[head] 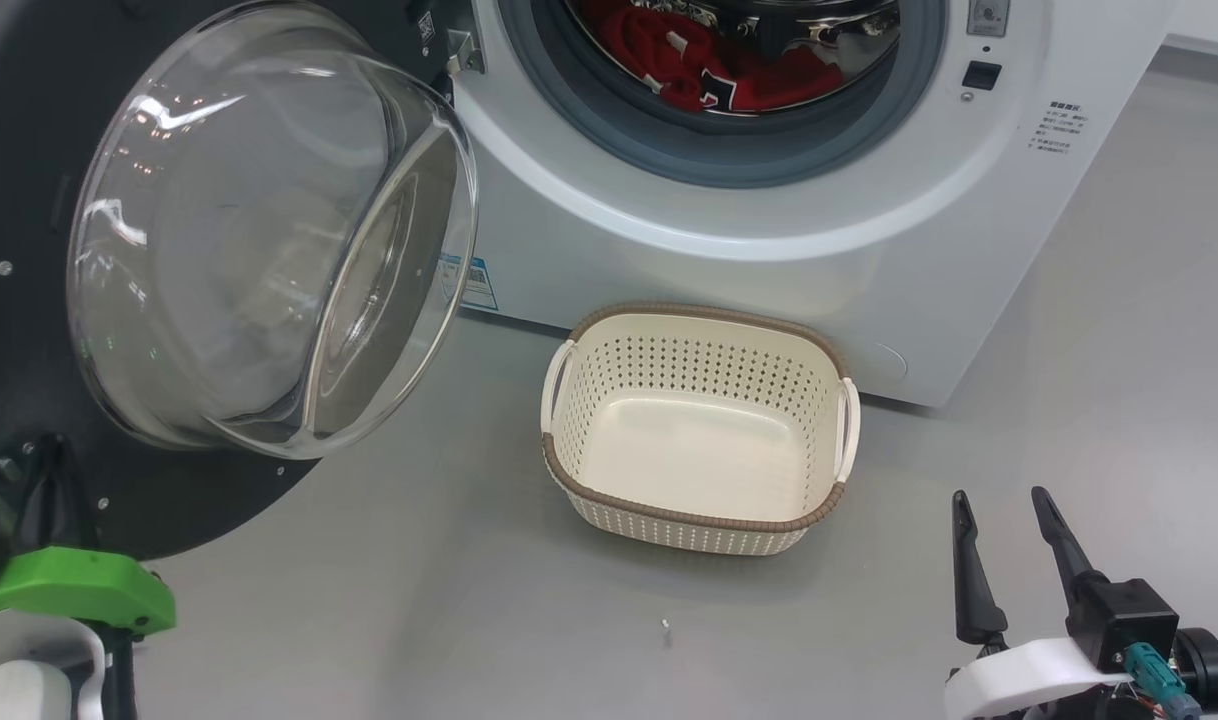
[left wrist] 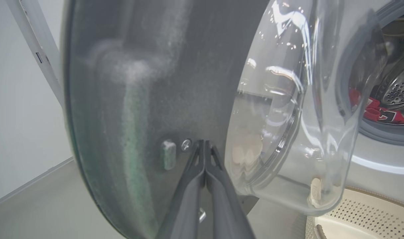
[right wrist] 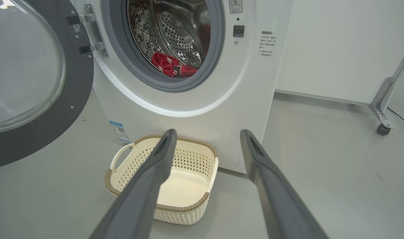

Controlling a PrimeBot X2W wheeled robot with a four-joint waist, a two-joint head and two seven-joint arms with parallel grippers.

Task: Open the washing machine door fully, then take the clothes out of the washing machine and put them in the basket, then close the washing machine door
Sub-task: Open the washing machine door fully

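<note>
The washing machine door (head: 29,300) stands swung open to the left, its clear glass bowl (head: 269,230) bulging toward me. My left gripper (head: 49,470) is shut, and its tips (left wrist: 203,143) rest against the door's black inner face (left wrist: 155,83) beside a screw, holding nothing. Red clothes (head: 709,70) lie in the steel drum of the white washing machine (head: 769,250), also seen from the right wrist (right wrist: 170,64). The cream basket (head: 689,315) sits empty on the floor before the machine. Low at the right, my right gripper (head: 999,500) is open, its fingers (right wrist: 170,139) apart over bare floor to the right of the basket (right wrist: 188,207).
Grey floor runs to the right of the machine. A metal frame leg with a caster (right wrist: 382,109) stands by the white wall at the far right. A small white speck (head: 666,627) lies on the floor in front of the basket.
</note>
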